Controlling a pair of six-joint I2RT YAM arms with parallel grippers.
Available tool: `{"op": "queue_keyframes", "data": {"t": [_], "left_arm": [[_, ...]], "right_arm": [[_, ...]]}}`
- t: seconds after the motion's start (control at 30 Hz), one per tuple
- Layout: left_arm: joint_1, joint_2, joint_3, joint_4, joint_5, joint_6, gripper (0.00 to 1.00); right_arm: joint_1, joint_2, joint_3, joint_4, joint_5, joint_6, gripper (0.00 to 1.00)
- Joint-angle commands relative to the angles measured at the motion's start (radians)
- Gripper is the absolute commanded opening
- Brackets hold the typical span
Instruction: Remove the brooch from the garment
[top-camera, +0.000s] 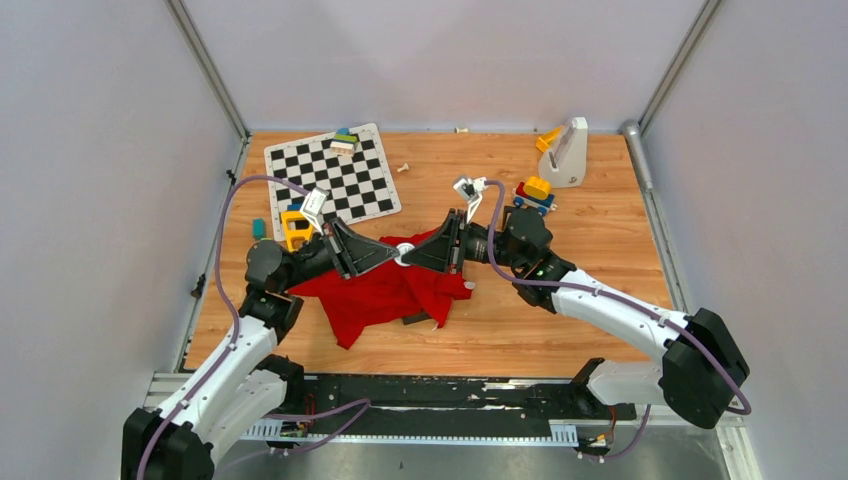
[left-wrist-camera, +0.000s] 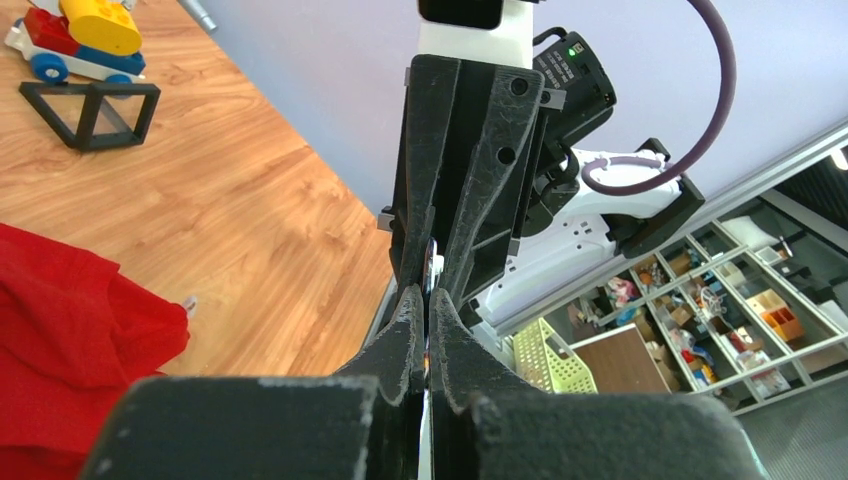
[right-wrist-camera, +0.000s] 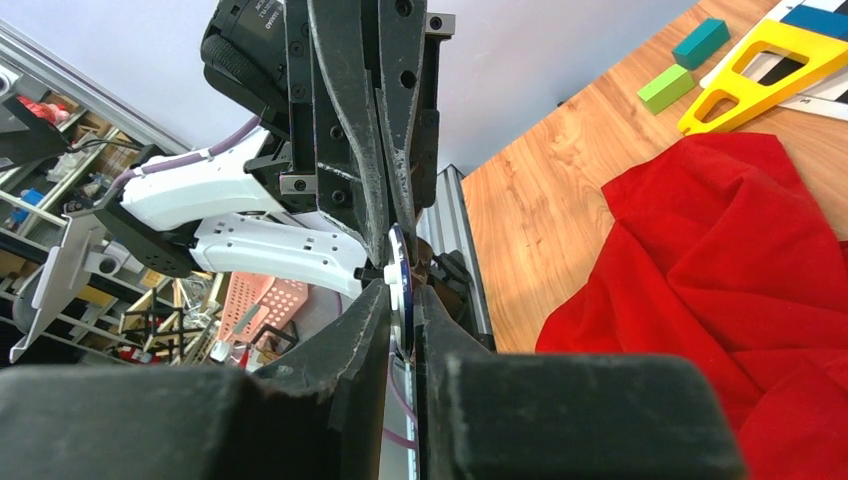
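Observation:
The bright red garment (top-camera: 385, 295) lies crumpled on the wooden table, also visible in the left wrist view (left-wrist-camera: 60, 330) and the right wrist view (right-wrist-camera: 740, 260). Above its far edge my two grippers meet tip to tip. Between them is the brooch (top-camera: 401, 254), a small round white and blue disc seen edge-on (right-wrist-camera: 397, 275). My left gripper (left-wrist-camera: 428, 295) is shut with a thin sliver of the disc between its pads. My right gripper (right-wrist-camera: 402, 300) is shut on the same disc from the opposite side. In the wrist views the brooch sits apart from the cloth.
A checkerboard (top-camera: 335, 175) lies at the back left with a yellow triangular frame (top-camera: 296, 228) beside it. A toy car (top-camera: 535, 193) and a white stand (top-camera: 568, 152) are at the back right. A black wire frame (left-wrist-camera: 90, 110) stands near the car.

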Motion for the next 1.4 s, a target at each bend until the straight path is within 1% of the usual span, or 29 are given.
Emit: {"op": "queue_keyframes", "data": {"t": [0.0, 0.13, 0.3, 0.5, 0.73, 0.87, 0.9, 0.93, 1.0, 1.07, 1.17, 1.27, 1.33, 1.37], "left_arm": [[-0.004, -0.042, 0.002, 0.051, 0.036, 0.016, 0.00], [-0.004, -0.052, 0.004, 0.051, 0.040, 0.031, 0.00], [-0.010, -0.081, -0.002, 0.051, 0.027, 0.067, 0.00], [-0.016, -0.117, -0.003, 0.040, 0.021, 0.117, 0.00], [-0.016, -0.170, -0.012, -0.042, -0.044, 0.195, 0.00], [-0.016, -0.186, -0.026, -0.060, -0.082, 0.207, 0.00], [-0.016, -0.188, -0.026, -0.067, -0.087, 0.211, 0.00], [-0.016, -0.190, -0.023, -0.089, -0.099, 0.215, 0.00], [-0.016, -0.192, -0.014, -0.144, -0.118, 0.240, 0.00], [-0.016, -0.192, -0.001, -0.216, -0.143, 0.279, 0.00], [-0.016, -0.189, 0.013, -0.312, -0.177, 0.355, 0.00], [-0.016, -0.182, 0.017, -0.382, -0.202, 0.403, 0.00], [-0.021, -0.174, 0.015, -0.410, -0.219, 0.431, 0.00], [-0.025, -0.166, 0.014, -0.423, -0.227, 0.455, 0.00]], "right_arm": [[-0.007, 0.020, 0.036, -0.028, 0.077, 0.030, 0.11], [-0.007, 0.023, 0.028, -0.033, 0.115, 0.071, 0.08], [-0.008, 0.035, 0.036, -0.065, 0.151, 0.106, 0.07], [-0.010, 0.036, 0.025, -0.065, 0.200, 0.154, 0.07], [-0.011, 0.010, -0.024, -0.029, 0.308, 0.197, 0.11], [-0.010, 0.007, -0.038, -0.007, 0.321, 0.198, 0.15], [-0.010, 0.007, -0.038, -0.005, 0.316, 0.193, 0.18], [-0.010, 0.007, -0.038, -0.003, 0.302, 0.183, 0.24], [-0.011, 0.006, -0.036, -0.001, 0.270, 0.158, 0.42], [-0.010, -0.003, -0.037, -0.013, 0.250, 0.138, 0.54], [-0.011, -0.036, -0.047, -0.057, 0.247, 0.107, 0.65], [-0.018, -0.084, -0.068, -0.118, 0.277, 0.081, 0.69], [-0.029, -0.123, -0.079, -0.191, 0.332, 0.070, 0.71], [-0.037, -0.141, -0.080, -0.253, 0.376, 0.068, 0.76]]}}
